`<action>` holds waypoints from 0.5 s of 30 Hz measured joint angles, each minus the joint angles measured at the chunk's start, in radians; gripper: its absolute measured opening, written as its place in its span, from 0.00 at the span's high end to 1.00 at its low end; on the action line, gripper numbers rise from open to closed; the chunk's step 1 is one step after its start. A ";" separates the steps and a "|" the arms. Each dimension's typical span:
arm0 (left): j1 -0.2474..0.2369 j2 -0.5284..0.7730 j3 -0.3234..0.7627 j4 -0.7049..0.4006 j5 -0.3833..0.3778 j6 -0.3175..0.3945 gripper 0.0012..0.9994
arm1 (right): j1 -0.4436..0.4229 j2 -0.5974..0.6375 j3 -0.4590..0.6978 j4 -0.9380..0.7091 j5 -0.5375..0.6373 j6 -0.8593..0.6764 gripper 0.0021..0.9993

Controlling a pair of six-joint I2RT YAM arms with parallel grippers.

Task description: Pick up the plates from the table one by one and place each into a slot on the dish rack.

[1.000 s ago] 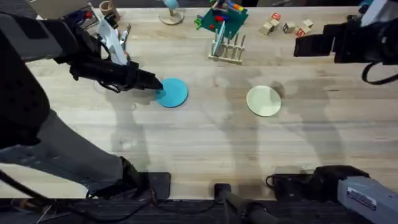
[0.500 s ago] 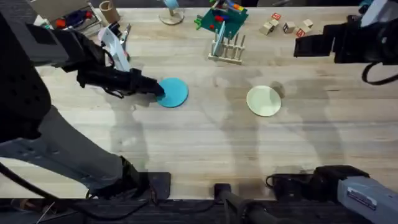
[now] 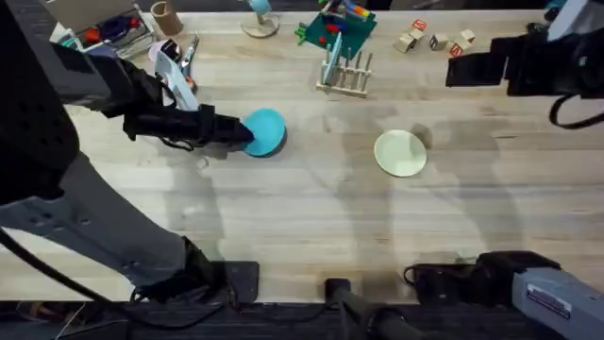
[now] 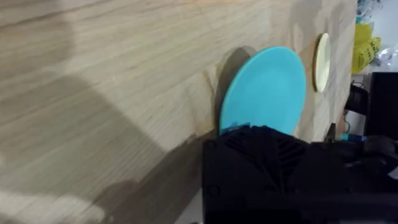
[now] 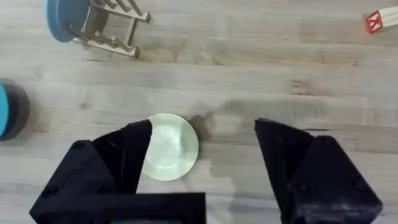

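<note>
The sky-blue plate (image 3: 265,130) is tipped up off the table (image 3: 311,217) left of centre, with my left gripper (image 3: 240,135) shut on its near-left edge. In the left wrist view the blue plate (image 4: 267,87) stands out past the black fingers and casts a shadow on the wood. The cream-yellow plate (image 3: 400,153) lies flat right of centre. My right gripper (image 3: 472,66) hovers open at the back right, and its wrist view looks down on the cream plate (image 5: 168,155) between the wide-spread fingers (image 5: 134,146). The dish rack (image 3: 345,74) stands at the back centre.
A duller blue disc (image 5: 65,15) stands in the rack (image 5: 112,34). A green brick build (image 3: 335,28) sits just behind the rack. Wooden letter blocks (image 3: 434,40) lie at the back right, and a tray of clutter (image 3: 109,28) at the back left.
My left gripper closed on the blue plate's edge, and the plate went from lying flat to tilted up, shifting slightly toward the back. The right arm stayed still.
</note>
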 joint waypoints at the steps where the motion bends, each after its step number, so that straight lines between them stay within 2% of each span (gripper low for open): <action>1: 0.000 0.000 0.000 0.000 0.000 -0.003 0.96 | 0.000 0.000 0.000 0.000 0.000 0.000 0.00; 11: 0.000 0.000 0.000 0.001 0.000 -0.007 0.96 | 0.000 0.000 0.000 0.003 -0.008 0.000 0.00; 15: 0.000 0.000 0.000 0.002 0.000 -0.007 0.96 | 0.000 0.010 0.001 0.033 -0.092 0.032 0.00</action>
